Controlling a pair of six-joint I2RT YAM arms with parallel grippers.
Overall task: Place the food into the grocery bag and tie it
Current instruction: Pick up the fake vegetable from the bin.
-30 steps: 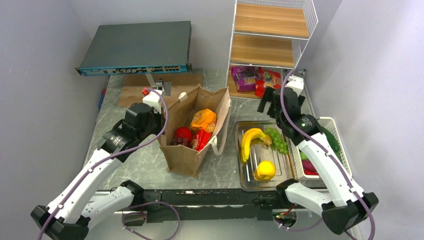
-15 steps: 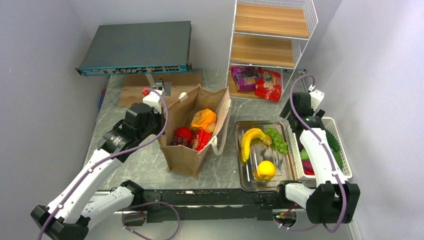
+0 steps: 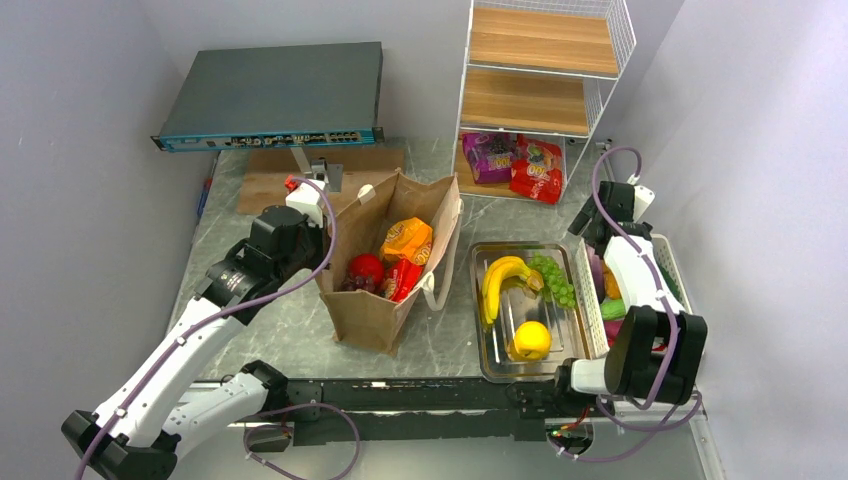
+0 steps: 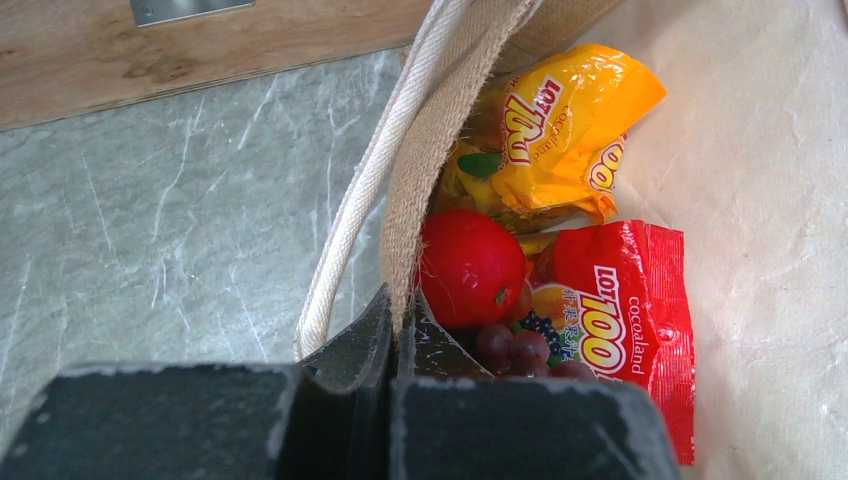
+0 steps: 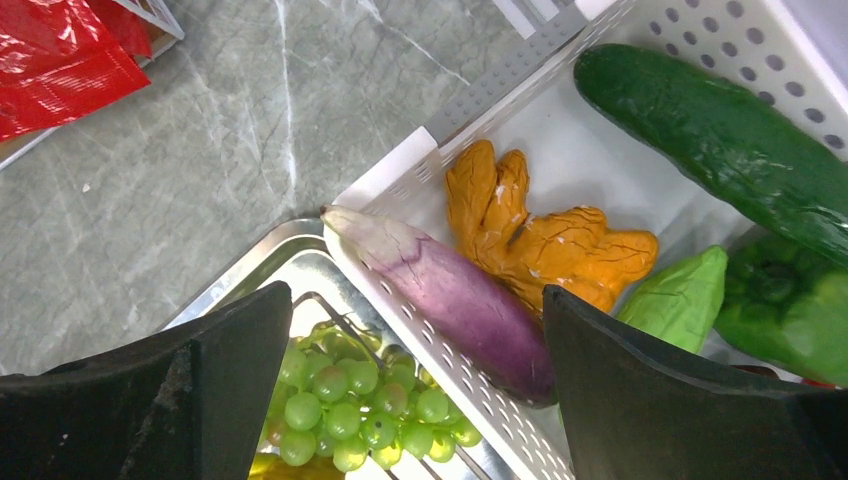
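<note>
The brown grocery bag (image 3: 372, 312) stands open mid-table, with a cream rope handle (image 4: 350, 220) hanging outside. My left gripper (image 4: 400, 325) is shut on the bag's left rim, also seen from above (image 3: 322, 232). Inside lie an orange snack packet (image 4: 560, 130), a red apple (image 4: 470, 265), a red packet (image 4: 620, 320) and dark grapes (image 4: 525, 350). My right gripper (image 5: 417, 300) hangs open and empty over the white basket's corner, above a purple eggplant (image 5: 450, 295). Ginger (image 5: 540, 235), a cucumber (image 5: 720, 130) and a green pepper (image 5: 790, 310) lie beside it.
A metal tray (image 3: 490, 365) holds a banana (image 3: 500, 275), green grapes (image 3: 555, 275) and a lemon (image 3: 530, 340). The white basket (image 3: 672, 262) sits at its right. Two snack packets (image 3: 515, 160) lie under the wire shelf (image 3: 540, 70). A network switch (image 3: 270, 95) and a wooden board (image 3: 270, 175) stand at the back left.
My right arm has drawn back from near the shelf packets and swung right, over the basket's far corner. The left gripper has kept its hold on the bag rim.
</note>
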